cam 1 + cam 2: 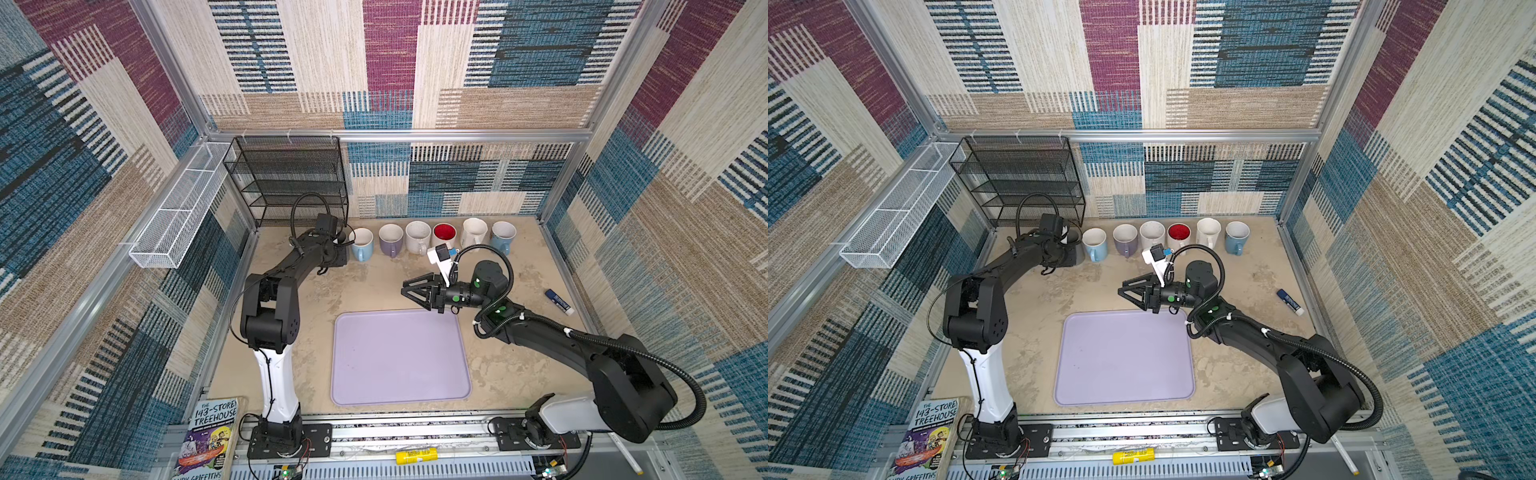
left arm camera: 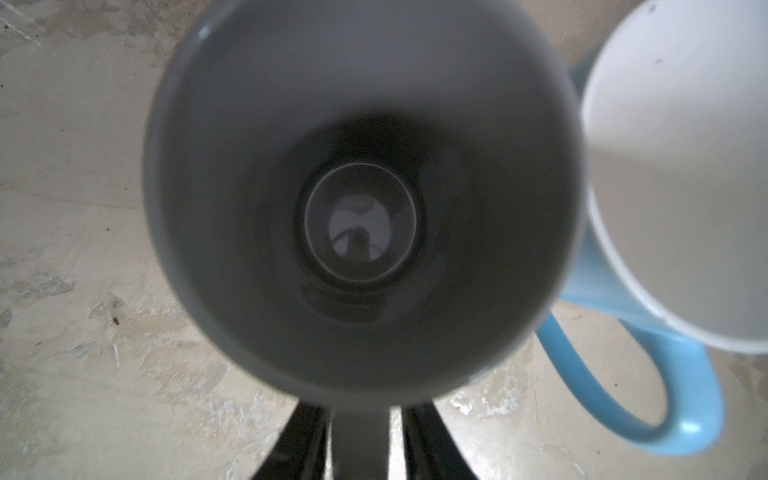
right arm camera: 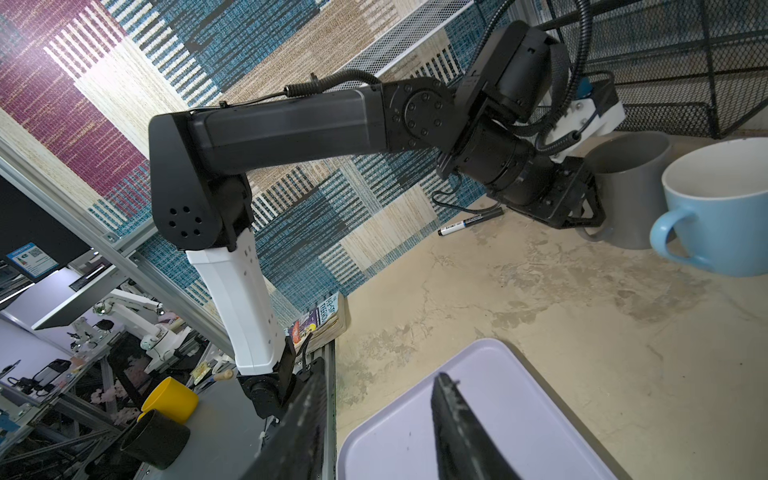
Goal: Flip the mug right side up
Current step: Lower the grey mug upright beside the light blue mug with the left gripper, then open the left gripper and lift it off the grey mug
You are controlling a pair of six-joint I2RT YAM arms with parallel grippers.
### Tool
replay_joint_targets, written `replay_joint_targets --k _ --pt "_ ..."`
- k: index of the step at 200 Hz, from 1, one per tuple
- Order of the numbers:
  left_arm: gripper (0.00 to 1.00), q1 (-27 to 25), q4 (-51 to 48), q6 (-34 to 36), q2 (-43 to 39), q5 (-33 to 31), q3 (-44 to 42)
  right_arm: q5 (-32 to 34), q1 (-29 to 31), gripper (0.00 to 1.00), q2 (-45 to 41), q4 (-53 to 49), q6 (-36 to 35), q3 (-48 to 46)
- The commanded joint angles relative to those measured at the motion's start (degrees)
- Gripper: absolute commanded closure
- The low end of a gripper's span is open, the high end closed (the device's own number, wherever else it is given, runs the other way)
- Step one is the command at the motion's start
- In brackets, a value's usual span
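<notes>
Grey mug (image 2: 361, 104) fills L wrist cam, mouth up, upright on table (image 1: 374, 286) at L end of mug row, just beside lt-blue mug (image 3: 723, 232), in front of blk mesh rack (image 1: 286, 178). L arm stretched to far-L corner, wrist bent down over mug. left gripper (image 2: 360, 415) fingers (image 2: 303, 444) sit either side of handle; clamped or slack, can't tell. R arm elbow out; right gripper (image 1: 404, 289) level, pointing L over tray (image 1: 399, 361) far edge, jaws apart, empty.

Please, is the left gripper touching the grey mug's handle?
Cannot tell. The left wrist view shows the left gripper astride the handle of the grey mug; blur hides any gap.
</notes>
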Motion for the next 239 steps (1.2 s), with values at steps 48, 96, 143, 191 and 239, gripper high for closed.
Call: replay_joint_targets --k 48,96,143,191,239 --pt "0.46 0.11 -0.58 1.3 -2.12 -1.29 -0.18 1.56 -0.18 0.55 -0.74 -0.78 -1.03 -0.03" --pt "0.38 0.11 0.93 1.49 -5.44 -1.68 -1.92 5.43 -0.67 0.54 -1.77 -7.13 -2.69 0.49" --pt "0.27 0.11 3.04 1.59 -11.35 -3.49 -5.5 7.97 -1.42 0.48 -3.62 -9.93 -3.83 0.04" --pt "0.23 0.11 2.83 2.62 -16.04 -4.48 -7.83 12.72 -1.77 0.26 -4.98 -12.05 -3.99 -0.74" --pt "0.21 0.11 5.41 1.68 -24.01 -5.24 -16.67 18.17 -2.74 0.12 -4.69 -12.24 -3.97 -0.79"
